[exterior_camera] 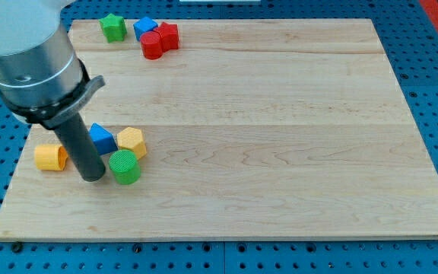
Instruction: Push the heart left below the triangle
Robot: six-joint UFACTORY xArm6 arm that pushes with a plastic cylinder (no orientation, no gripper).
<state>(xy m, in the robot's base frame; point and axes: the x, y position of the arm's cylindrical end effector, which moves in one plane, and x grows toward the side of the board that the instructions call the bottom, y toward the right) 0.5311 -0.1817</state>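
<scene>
A blue triangle (102, 139) lies at the board's left side. A yellow block that looks like a heart (50, 157) lies to its lower left, near the board's left edge. My tip (91, 177) rests on the board just below the triangle, between the yellow heart on its left and a green cylinder (125, 167) on its right. The rod covers part of the triangle's left side. The tip stands close to the cylinder; I cannot tell whether they touch.
A yellow hexagon (131, 141) sits right of the triangle, just above the green cylinder. At the view's top left are a green star (113, 28), a blue block (144, 27) and two red blocks (152, 46) (168, 35). The wooden board (280, 152) lies on a blue pegboard.
</scene>
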